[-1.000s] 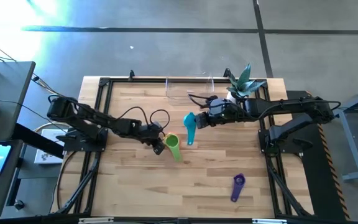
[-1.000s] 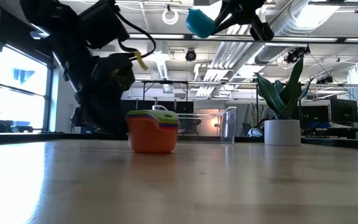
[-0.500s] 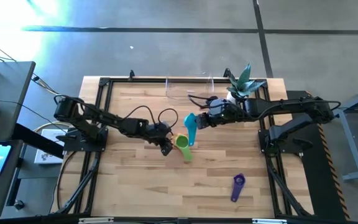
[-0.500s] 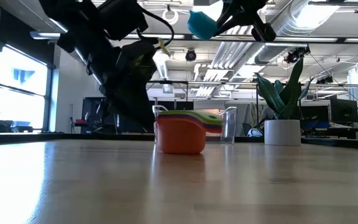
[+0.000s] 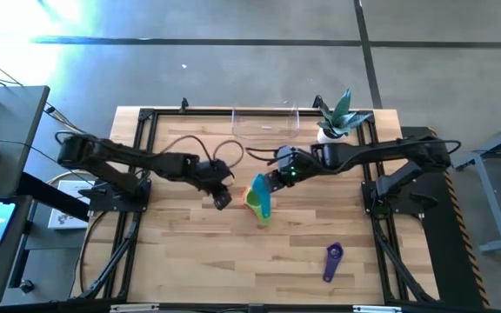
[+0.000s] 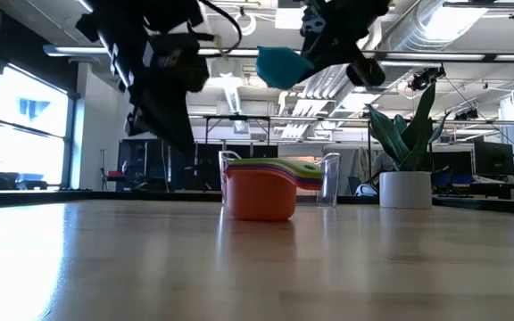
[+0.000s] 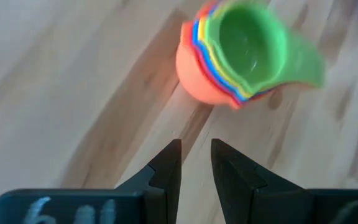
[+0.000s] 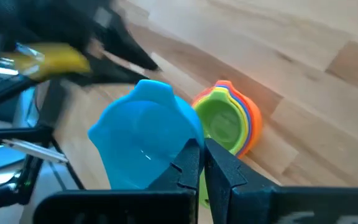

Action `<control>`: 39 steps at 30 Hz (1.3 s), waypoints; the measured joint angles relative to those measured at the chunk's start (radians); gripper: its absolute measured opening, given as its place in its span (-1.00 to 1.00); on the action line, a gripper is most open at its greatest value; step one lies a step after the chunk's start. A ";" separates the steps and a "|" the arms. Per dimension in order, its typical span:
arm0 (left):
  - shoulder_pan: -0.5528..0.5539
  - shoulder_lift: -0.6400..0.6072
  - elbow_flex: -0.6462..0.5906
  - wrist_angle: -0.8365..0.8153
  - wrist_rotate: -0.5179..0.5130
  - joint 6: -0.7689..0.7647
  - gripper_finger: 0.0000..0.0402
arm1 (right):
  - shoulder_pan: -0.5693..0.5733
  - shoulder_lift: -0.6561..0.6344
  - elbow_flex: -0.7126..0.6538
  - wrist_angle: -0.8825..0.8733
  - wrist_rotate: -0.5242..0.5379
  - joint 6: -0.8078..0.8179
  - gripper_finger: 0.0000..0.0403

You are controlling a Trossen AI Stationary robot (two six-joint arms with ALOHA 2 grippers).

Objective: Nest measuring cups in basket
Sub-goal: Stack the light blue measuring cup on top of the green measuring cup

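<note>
Honestly the stack (image 6: 261,191) hides its inner cups; right gripper (image 8: 202,163) pinches the teal cup (image 8: 146,133) above it, left gripper (image 7: 196,160) hangs slightly parted, empty, over wooden table (image 5: 181,252)

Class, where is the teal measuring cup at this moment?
The teal cup is held in the air by the right gripper, just above the nested stack of cups near the table's middle in the high view.

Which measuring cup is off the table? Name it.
The teal cup, held in the right claw above the nested stack; the purple cup lies apart.
</note>
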 joint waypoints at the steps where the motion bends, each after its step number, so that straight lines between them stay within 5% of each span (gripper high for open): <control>1: 0.009 -0.023 0.000 -0.001 0.000 -0.001 -0.61 | 0.000 0.008 0.000 -0.002 -0.010 -0.001 -1.00; 16: 0.109 -0.317 0.000 0.011 -0.009 -0.045 -0.61 | -0.004 0.174 0.000 0.065 -0.123 -0.002 -1.00; 39: 0.112 -0.327 0.000 0.023 -0.043 -0.055 -0.61 | -0.072 0.263 0.000 0.077 -0.206 -0.167 -1.00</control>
